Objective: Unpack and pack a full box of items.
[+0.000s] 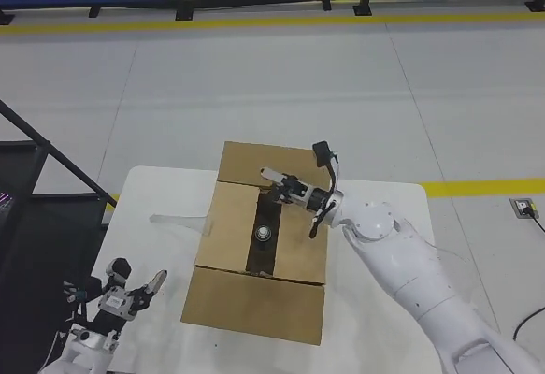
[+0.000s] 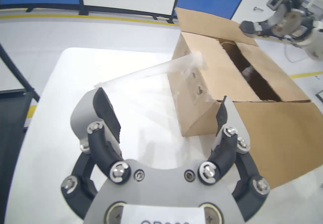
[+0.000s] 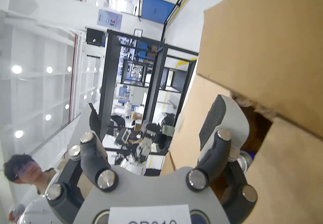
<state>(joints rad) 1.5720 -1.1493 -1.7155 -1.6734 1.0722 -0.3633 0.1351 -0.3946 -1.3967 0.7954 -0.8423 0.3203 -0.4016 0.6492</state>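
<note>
A brown cardboard box [image 1: 295, 245] stands in the middle of the white table [image 1: 384, 309], its top flaps partly parted over a dark slot. A round pale item [image 1: 265, 232] lies inside the slot and appears again as a pale item [image 2: 248, 70] in the left wrist view. My right gripper [image 1: 270, 184] is open and hovers over the far end of the slot, one finger [image 3: 214, 116] close to the torn flap edge of the box [image 3: 265, 58]. My left gripper [image 2: 164, 111] is open and empty above the table, apart from the box's near corner [image 2: 202, 119].
A strip of clear tape [image 1: 179, 222] sticks out sideways from the box's left side over the table; it shows as a clear strip [image 2: 156, 71] ahead of the left gripper. A black frame [image 1: 29, 215] stands beside the table's left edge.
</note>
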